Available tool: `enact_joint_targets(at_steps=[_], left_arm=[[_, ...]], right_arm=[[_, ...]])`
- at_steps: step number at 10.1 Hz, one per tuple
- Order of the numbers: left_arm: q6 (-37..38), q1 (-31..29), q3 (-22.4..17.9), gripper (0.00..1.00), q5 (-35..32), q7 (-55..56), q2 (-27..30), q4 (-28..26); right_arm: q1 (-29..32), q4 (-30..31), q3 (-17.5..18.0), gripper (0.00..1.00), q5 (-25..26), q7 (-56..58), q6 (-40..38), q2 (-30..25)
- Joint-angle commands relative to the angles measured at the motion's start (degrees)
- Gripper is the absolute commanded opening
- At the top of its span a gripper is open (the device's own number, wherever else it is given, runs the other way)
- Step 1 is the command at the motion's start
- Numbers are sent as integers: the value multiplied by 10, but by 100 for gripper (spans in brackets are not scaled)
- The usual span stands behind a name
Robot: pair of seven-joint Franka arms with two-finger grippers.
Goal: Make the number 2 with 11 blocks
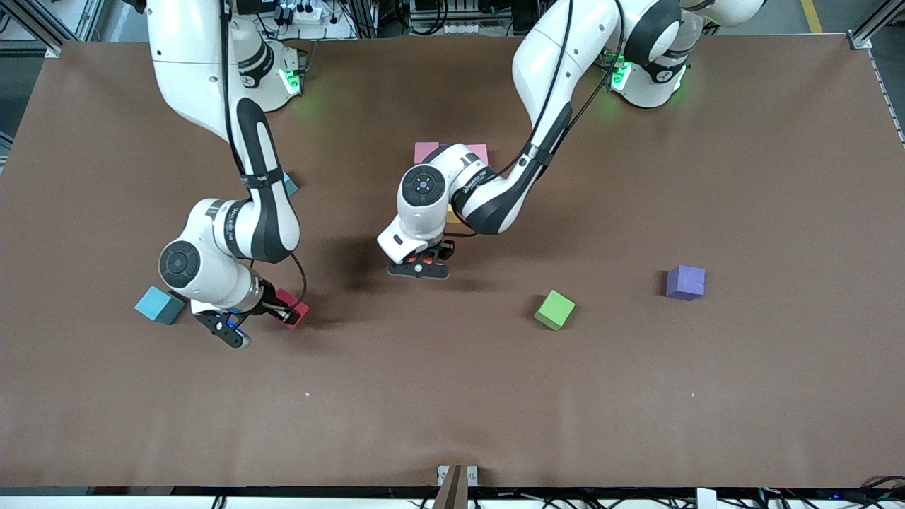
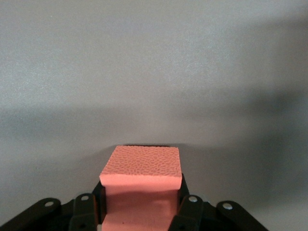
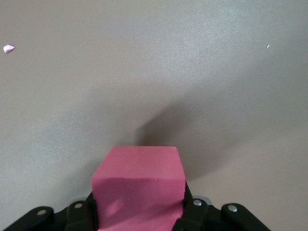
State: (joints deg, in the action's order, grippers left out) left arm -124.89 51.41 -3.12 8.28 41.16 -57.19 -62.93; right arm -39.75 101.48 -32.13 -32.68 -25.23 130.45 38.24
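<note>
Front view first, and I place everything by the green cube (image 1: 554,309), which sits on bare brown table (image 1: 452,396) with wide open room between it and the edge nearest the front camera. Toward the right arm's end from it I see a teal-blue cube (image 1: 160,305), and a second teal-blue cube (image 1: 290,184) peeks out from under the right arm, farther from the camera. The right gripper (image 1: 281,311) is clenched on a red cube (image 1: 293,309), low over the table beside the first teal one; in the right wrist view that cube (image 3: 139,190) looks matte, sharp-edged foam. The left gripper (image 1: 424,265) is over the middle of the table, closed on an orange cube (image 2: 140,185) with a pebbled foam face in the left wrist view. Farther from the camera than the green cube, two pink cubes (image 1: 427,150) and a sliver of a yellow one (image 1: 452,214) show around the left arm; that arm hides whatever else is there. One purple cube (image 1: 685,282) stands alone toward the left arm's end, well apart from the green one
</note>
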Motion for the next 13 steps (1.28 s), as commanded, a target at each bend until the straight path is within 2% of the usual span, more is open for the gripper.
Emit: enact_joint_targets(at_steps=[1, 2, 6, 8, 11, 12, 13], left_arm=[[10, 3, -9, 68, 35, -15, -6, 18], [10, 4, -16, 100, 38, -15, -3, 18], [28, 3, -20, 100, 41, -11, 22, 17], [45, -4, -31, 100, 43, -9, 66, 9], [109, -60, -34, 100, 46, -8, 123, -16], [146, -91, -34, 100, 46, -14, 140, -33], [151, -107, -35, 100, 38, -20, 164, -68]], right_arm=[[0, 1, 4, 24, -3, -10, -7, -11], [-1, 1, 4, 25, -3, -10, -6, -10], [-2, 1, 3, 25, -3, -10, -6, -10], [-3, 0, 4, 25, -3, -11, -7, -11], [-22, -15, 4, 24, -3, -84, -11, -11], [-37, -32, 4, 25, -3, -134, -28, -11], [-47, -55, 4, 24, -3, -184, -49, -11]])
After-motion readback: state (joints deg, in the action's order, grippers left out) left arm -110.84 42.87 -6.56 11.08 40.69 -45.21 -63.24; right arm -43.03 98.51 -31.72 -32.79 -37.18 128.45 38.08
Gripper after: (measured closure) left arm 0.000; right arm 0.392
